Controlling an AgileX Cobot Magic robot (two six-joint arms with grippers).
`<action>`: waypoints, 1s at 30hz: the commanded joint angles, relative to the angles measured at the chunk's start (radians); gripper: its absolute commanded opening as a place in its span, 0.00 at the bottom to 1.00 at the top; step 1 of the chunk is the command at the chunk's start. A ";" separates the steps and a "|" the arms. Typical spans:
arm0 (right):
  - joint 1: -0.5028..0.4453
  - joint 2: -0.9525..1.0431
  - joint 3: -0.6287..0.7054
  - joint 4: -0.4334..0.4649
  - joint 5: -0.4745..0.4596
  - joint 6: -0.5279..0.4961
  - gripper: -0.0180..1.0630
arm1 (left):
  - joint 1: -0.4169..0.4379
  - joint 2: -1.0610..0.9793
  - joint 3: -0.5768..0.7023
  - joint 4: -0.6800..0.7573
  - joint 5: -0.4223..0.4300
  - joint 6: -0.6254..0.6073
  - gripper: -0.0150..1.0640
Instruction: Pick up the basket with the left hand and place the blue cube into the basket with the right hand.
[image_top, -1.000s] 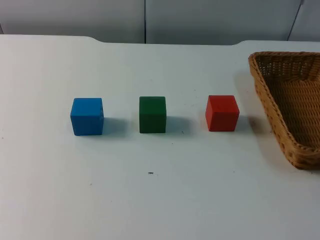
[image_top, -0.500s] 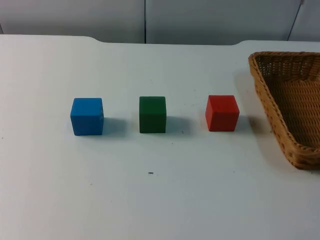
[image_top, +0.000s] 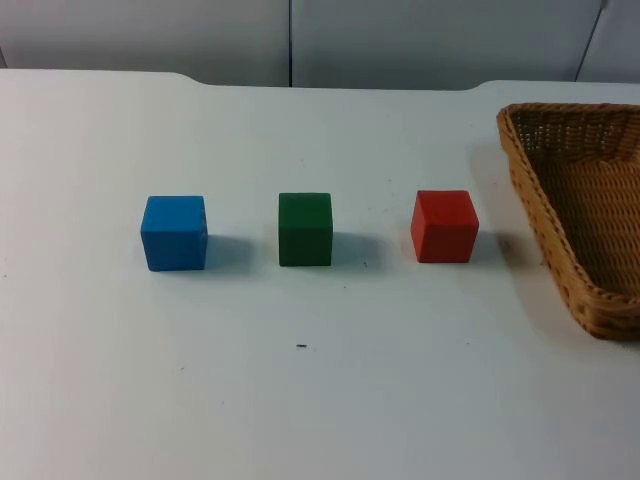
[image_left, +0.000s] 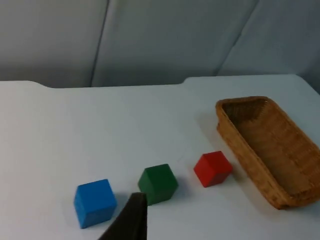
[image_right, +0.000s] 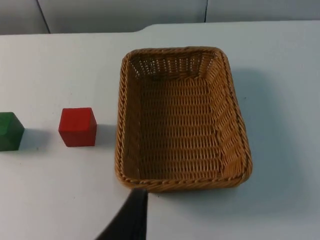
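The blue cube stands at the left end of a row of three cubes in the middle of the white table; it also shows in the left wrist view. The woven brown basket rests flat on the table at the right edge, with nothing inside it. My left gripper is moving, raised above the table, back from the cubes, nearest the blue and green ones. Just as high, my right gripper hovers short of the basket's near rim. Neither holds anything.
A green cube is in the middle of the row and a red cube at its right end, close to the basket's left wall. The grey partition wall closes off the table at the back.
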 joint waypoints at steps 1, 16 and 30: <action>-0.005 0.035 -0.007 0.003 -0.013 -0.007 0.97 | -0.007 0.098 -0.041 -0.131 0.001 0.115 0.98; -0.005 0.144 -0.007 0.062 -0.058 -0.026 0.97 | -0.060 0.651 -0.261 -0.407 0.099 0.374 0.98; -0.005 0.261 -0.007 0.075 -0.062 -0.063 0.97 | -0.361 1.124 -0.535 -0.403 0.012 0.387 0.98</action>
